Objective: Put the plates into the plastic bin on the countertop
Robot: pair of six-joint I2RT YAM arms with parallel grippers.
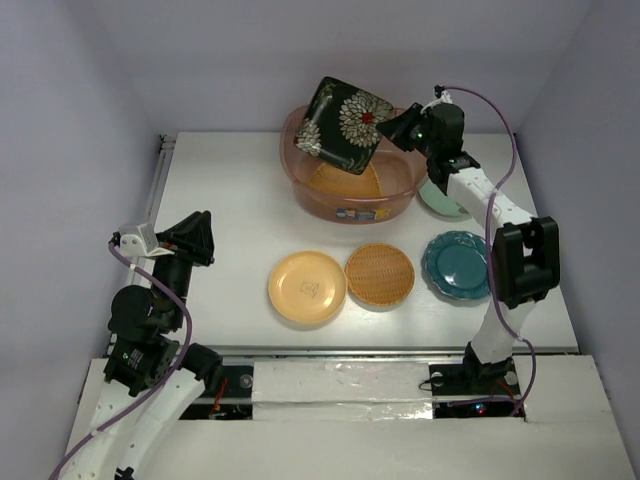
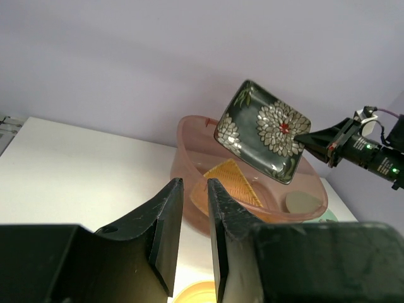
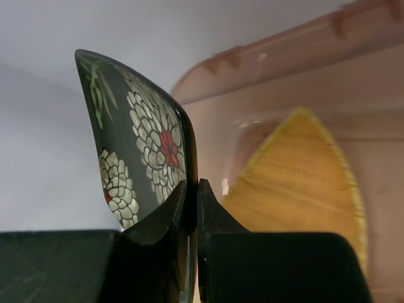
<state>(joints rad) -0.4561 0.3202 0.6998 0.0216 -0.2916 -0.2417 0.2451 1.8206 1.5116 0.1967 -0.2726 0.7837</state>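
Observation:
My right gripper [image 1: 385, 122] is shut on the edge of the black square floral plate [image 1: 345, 125] and holds it tilted above the plastic bin [image 1: 300, 190]. The right wrist view shows the fingers [image 3: 191, 184] pinching the plate [image 3: 148, 145]. The orange fan-shaped plate [image 1: 345, 182] lies inside the bin. The yellow plate [image 1: 307, 288], orange ribbed plate [image 1: 380, 273] and teal plate [image 1: 457, 265] sit in a row on the countertop [image 1: 230, 200]. The pale green plate [image 1: 437, 203] is partly hidden by the right arm. My left gripper [image 1: 205, 232] is empty at the left, its jaws nearly together.
The bin stands at the back of the table against the grey wall. The table's left edge has a metal rail [image 1: 160, 170]. In the left wrist view the held plate [image 2: 265, 129] hangs over the bin [image 2: 189, 151] and the fan plate [image 2: 232, 182].

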